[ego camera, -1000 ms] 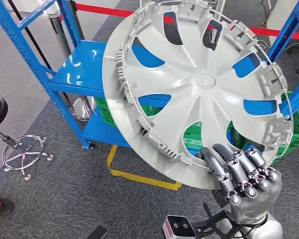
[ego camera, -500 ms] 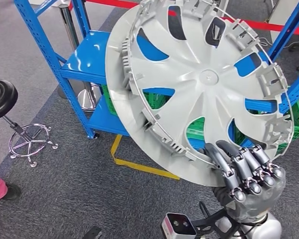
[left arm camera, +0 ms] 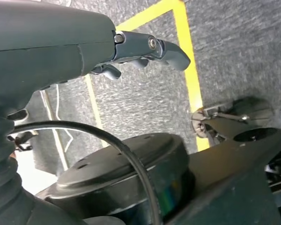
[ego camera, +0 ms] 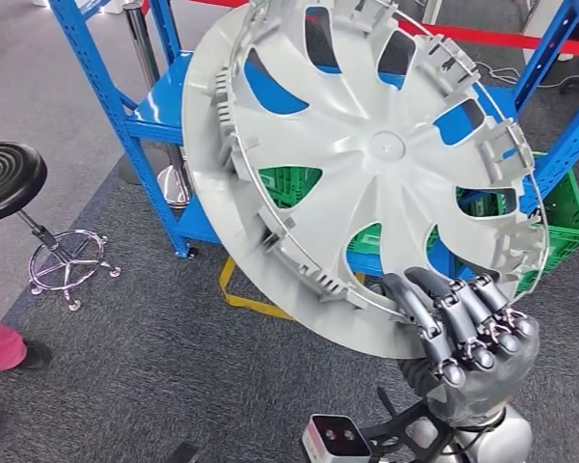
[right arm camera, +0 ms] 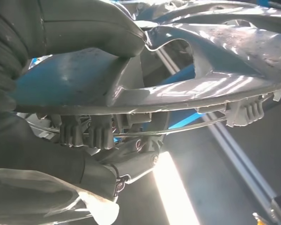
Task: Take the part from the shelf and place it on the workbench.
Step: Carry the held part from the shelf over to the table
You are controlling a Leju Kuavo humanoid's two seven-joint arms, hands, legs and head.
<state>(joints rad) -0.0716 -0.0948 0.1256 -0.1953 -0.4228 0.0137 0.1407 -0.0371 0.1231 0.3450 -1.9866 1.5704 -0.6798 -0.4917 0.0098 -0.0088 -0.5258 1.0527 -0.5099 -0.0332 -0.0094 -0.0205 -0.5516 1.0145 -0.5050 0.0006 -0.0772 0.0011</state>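
Clearly the large silver-grey plastic wheel cover (ego camera: 359, 174), round with curved spokes and clip tabs round its inner ring, is off the blue steel shelf rack (ego camera: 155, 106) and held tilted in the air in front of it, above the grey carpet. The right hand (ego camera: 465, 333) grasps it at one point only, on the near rim, fingers (ego camera: 447, 323) hooked over the edge and the thumb (right arm camera: 93, 28) pressed on the other face. That single edge hold is the weak spot: the wide disc could probably pivot or slip out if the arm swings sharply. Its far edge sits near the rack's upright and could catch there. The left hand (left arm camera: 146, 47) hangs low over the yellow floor tape (left arm camera: 188, 61), released and empty, offering no support.
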